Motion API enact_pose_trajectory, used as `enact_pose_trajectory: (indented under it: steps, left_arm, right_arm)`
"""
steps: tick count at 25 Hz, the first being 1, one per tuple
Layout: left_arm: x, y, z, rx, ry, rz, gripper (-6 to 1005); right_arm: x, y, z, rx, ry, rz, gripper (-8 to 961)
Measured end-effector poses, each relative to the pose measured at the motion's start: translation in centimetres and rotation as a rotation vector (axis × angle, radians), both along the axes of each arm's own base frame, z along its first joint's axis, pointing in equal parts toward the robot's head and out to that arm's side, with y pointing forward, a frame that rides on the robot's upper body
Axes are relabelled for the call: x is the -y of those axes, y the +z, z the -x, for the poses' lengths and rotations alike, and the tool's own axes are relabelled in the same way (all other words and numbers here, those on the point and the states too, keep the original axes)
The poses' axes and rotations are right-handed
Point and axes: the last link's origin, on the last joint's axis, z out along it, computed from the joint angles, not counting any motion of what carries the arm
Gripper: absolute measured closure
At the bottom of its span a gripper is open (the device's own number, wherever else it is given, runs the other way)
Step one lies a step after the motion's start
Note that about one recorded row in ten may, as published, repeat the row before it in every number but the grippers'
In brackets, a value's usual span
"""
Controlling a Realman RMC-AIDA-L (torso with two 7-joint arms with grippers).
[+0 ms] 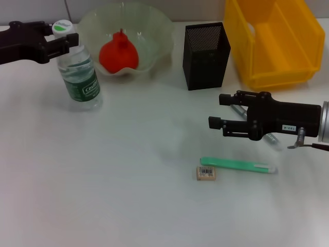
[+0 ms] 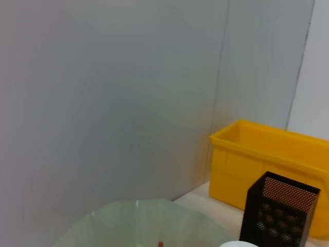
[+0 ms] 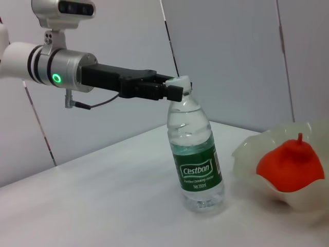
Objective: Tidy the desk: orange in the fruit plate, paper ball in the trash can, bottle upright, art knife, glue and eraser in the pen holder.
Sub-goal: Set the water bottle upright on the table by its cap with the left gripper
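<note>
Bottle (image 1: pixel 78 72) stands upright at upper left, cap up, its neck clamped by the left gripper (image 1: pixel 69 37). Beside it, the fruit plate (image 1: pixel 154 31) holds the orange (image 1: pixel 119 54). Right gripper (image 1: pixel 218 110) hovers with jaws apart above the table.

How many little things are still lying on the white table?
3: the eraser, the green knife beside it, and a pen-like thing partly hidden under the right hand. More may be hidden.
</note>
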Motion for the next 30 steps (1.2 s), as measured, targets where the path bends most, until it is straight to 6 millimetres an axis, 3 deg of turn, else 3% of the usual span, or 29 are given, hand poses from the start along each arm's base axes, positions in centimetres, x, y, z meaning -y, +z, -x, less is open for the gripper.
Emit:
enact_pose_trajectory:
  steps: [30]
  left_arm:
    - [-0.47,-0.56,0.1,0.034,0.024,-0.024,551]
  right_arm:
    - [-0.15,0.04,0.03,0.001,-0.003,-0.004,211]
